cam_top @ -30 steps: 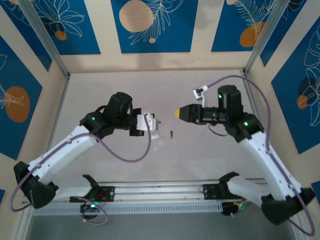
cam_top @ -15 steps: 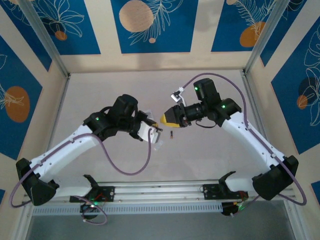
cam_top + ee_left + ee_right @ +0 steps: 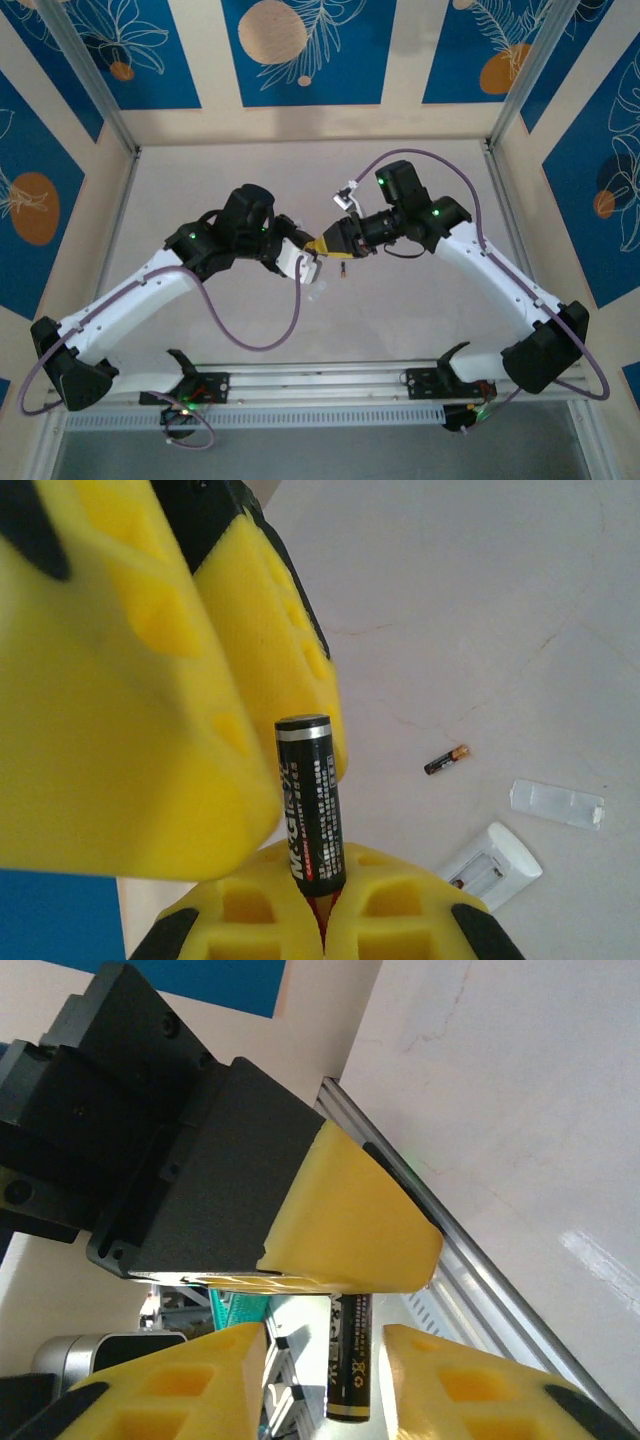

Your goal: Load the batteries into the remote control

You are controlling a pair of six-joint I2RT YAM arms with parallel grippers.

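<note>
right tool [image 3: 335, 1360] moved in, foam pads [image 3: 190, 1385] flanking slim black battery [image 3: 310, 805].

The first battery [image 3: 310, 805] stood upright, black with a silver band near its top and pale lettering down its side. Its lower end was pinched in the left gripper [image 3: 320, 920], and the right gripper [image 3: 325, 1360] had its jaws parted either side of the other end. The second battery [image 3: 445, 760], dark with a coppery tip, lay flat on the table [image 3: 500, 630]. Near it lay the remote [image 3: 490, 865], white, with what looked like an open battery bay facing up.
</note>
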